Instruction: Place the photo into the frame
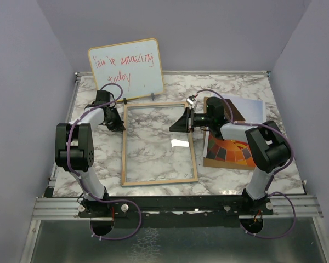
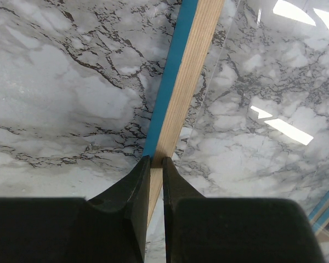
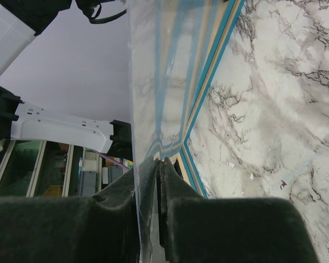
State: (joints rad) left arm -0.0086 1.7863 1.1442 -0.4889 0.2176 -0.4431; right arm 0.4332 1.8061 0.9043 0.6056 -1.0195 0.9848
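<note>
The frame point(image 1: 159, 179) lies flat on the marble table, light wood face up, with a blue side point(image 2: 163, 93) showing in the left wrist view. My left gripper point(image 1: 119, 121) is shut on the frame's left rail point(image 2: 189, 71), near its far corner. My right gripper point(image 1: 178, 123) is at the frame's right rail. It is shut on the edge of the clear pane point(image 3: 159, 71), which stands tilted up from the blue-edged frame point(image 3: 208, 76). The photo point(image 1: 233, 150) lies to the right of the frame. Its orange and red patches show, and my right arm covers part of it.
A whiteboard point(image 1: 126, 68) with red handwriting leans at the back left, just behind the frame. A brown backing board point(image 1: 234, 111) lies under the photo. Grey walls close in both sides and the back.
</note>
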